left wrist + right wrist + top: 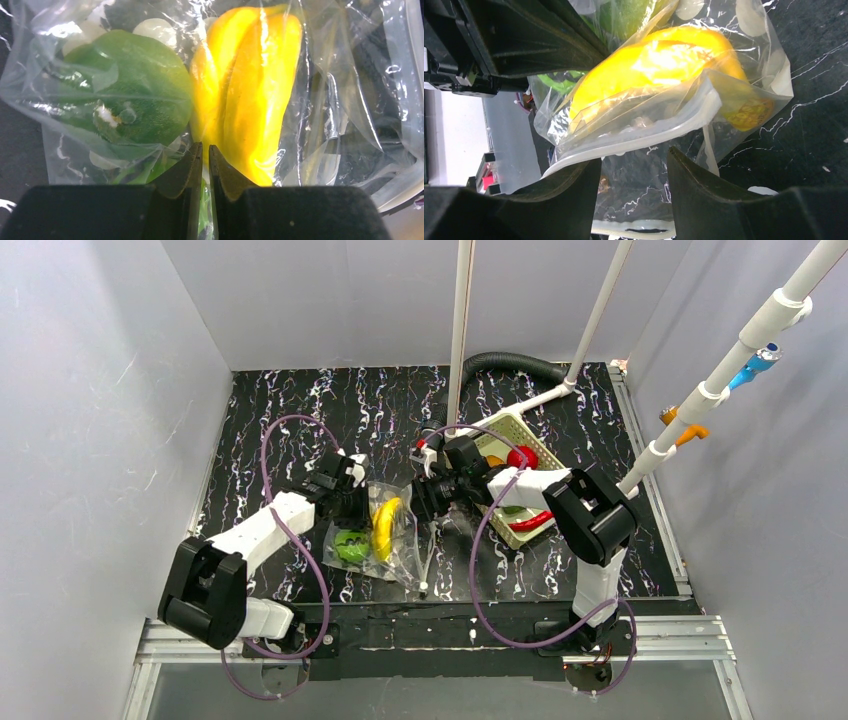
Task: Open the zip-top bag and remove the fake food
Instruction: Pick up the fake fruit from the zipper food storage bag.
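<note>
black marbled bench (300,410), seen from above, with the left arm (270,525) and right arm (590,515) reaching inward to its centre. a pale green slotted basket (512,426) sits at right under the right arm; it holds a dark red round fruit (522,457) and a red chili (531,522). the zip-top bag (405,540) lies on the bench between the two claws, just left of the basket. inside it, a yellow banana (385,527) lies beside a green round piece (351,546), the two touching. the bag's pale zip strip (634,142) runs just beyond the right claw's tips. left claw (205,146): narrowed to a slit, pinching bag film beside the banana. right claw (633,160): moderately wide, fingers either side of loose film, gripping nothing.
</note>
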